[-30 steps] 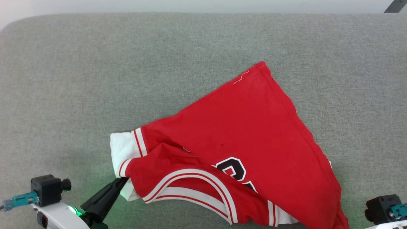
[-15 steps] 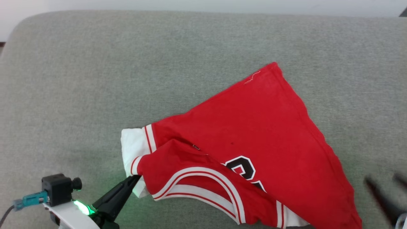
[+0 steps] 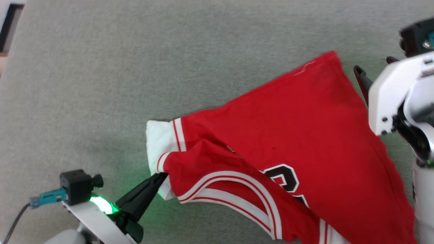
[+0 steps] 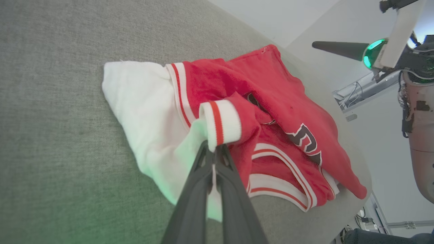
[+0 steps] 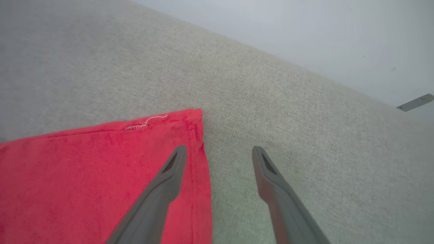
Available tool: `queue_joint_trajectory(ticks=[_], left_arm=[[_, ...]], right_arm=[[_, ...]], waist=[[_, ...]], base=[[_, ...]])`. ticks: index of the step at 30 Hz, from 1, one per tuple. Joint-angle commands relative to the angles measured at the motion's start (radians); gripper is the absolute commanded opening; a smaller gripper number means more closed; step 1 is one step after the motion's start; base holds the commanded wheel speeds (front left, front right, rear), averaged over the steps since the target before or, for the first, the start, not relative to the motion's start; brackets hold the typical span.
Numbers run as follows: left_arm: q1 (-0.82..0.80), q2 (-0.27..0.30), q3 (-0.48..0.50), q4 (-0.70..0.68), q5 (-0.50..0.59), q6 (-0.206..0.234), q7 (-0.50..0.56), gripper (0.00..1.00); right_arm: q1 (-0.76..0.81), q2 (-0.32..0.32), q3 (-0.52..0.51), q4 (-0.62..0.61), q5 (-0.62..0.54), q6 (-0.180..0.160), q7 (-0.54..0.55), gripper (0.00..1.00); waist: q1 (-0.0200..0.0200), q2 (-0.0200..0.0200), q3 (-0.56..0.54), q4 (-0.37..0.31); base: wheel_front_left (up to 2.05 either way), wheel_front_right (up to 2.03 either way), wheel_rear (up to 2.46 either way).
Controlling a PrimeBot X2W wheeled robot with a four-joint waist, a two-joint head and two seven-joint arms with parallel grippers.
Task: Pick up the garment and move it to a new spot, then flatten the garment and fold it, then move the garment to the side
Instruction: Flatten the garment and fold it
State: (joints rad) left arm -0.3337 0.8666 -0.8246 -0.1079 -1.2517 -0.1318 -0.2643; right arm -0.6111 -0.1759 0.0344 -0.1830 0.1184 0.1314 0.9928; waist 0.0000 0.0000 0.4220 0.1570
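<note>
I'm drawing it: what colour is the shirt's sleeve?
White sleeve edged with red-striped trim; best in left wrist view.

- Grey woven fabric surface, spread wide across the head view.
- Pale wall seen beyond its far edge.
- Sm. metal bracket seen on wall, upper rt.
- Cables seen past surface edge.

- The garment is cut off by the bottom edge of the head view, so its lower right part is not seen.
- Its black lettering is partly covered by a fold and cannot be read.
- The tips of the left gripper are hidden under the striped sleeve cuff.
- The right gripper is cut off at its base by the right wrist view's bottom edge. In the head view it is largely hidden behind its white wrist housing.
</note>
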Motion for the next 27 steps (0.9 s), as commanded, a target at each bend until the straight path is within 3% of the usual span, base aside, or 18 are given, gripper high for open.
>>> queue_joint_trajectory(ticks=[1, 6, 12, 13, 15, 16, 22, 27], left_arm=[[-0.018, -0.011, -0.005, 0.002, -0.006, 0.002, 0.001, 0.00], [-0.054, -0.036, -0.031, 0.009, -0.013, 0.002, 0.001, 0.00], [-0.077, -0.045, -0.042, 0.019, -0.024, 0.002, 0.001, 0.00], [-0.078, -0.046, -0.043, 0.021, -0.025, 0.002, 0.001, 0.00], [-0.081, -0.047, -0.044, 0.023, -0.029, 0.002, 0.001, 0.00], [-0.082, -0.047, -0.042, 0.025, -0.029, 0.002, 0.001, 0.00], [-0.081, -0.025, 0.023, 0.047, -0.039, 0.002, 0.001, 0.00], [-0.185, 0.002, 0.080, 0.044, -0.064, 0.002, 0.001, 0.00]], right_arm=[[-0.027, -0.011, 0.009, 0.039, -0.011, -0.002, -0.007, 1.00], [-0.103, -0.010, 0.036, 0.211, -0.046, -0.002, -0.009, 1.00], [-0.122, -0.013, 0.061, 0.325, -0.056, -0.002, 0.009, 0.96], [-0.118, -0.010, 0.062, 0.337, -0.054, -0.002, 0.014, 0.45], [-0.118, 0.000, 0.055, 0.353, -0.050, -0.002, 0.022, 0.05], [-0.118, 0.005, 0.055, 0.355, -0.047, -0.002, 0.022, 0.00], [-0.143, 0.056, -0.070, 0.295, -0.034, -0.002, -0.129, 0.00], [-0.175, 0.098, -0.209, 0.259, -0.050, -0.002, -0.278, 0.00]], waist=[[0.0000, 0.0000, 0.050, 0.055], [0.0000, 0.0000, 0.077, 0.092], [0.0000, 0.0000, 0.085, 0.103], [0.0000, 0.0000, 0.085, 0.102], [0.0000, 0.0000, 0.082, 0.099], [0.0000, 0.0000, 0.080, 0.096], [0.0000, 0.0000, 0.053, 0.061], [0.0000, 0.0000, 0.036, 0.029]], base=[[0.00, 0.00, 0.00], [0.00, 0.00, 0.00], [0.00, 0.00, 0.00], [0.00, 0.00, 0.00], [0.00, 0.00, 0.00], [0.00, 0.00, 0.00], [0.00, 0.00, 0.00], [0.00, 0.00, 0.00]])
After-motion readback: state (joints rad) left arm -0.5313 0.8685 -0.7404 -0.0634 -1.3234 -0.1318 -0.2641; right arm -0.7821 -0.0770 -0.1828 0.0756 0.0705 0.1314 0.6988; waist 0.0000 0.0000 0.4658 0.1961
